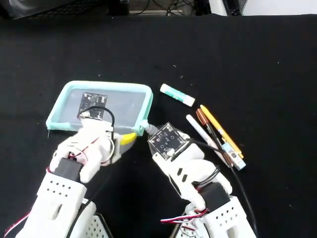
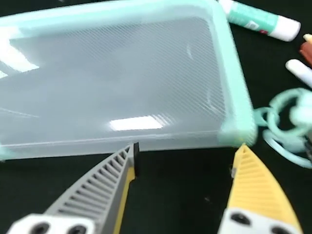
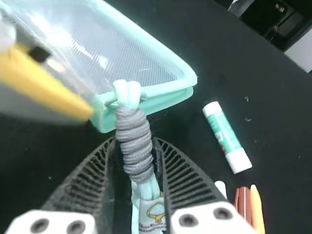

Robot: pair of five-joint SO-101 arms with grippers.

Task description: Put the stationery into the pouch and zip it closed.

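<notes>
Your right gripper is clamped on the grey-wrapped zip cord, which runs straight between its jaws from the corner of the pouch; your left gripper stands wide, fingertips just short of the pouch's near edge, nothing between them; the glue stick and pens lie on the table beside the pouch, outside it
</notes>
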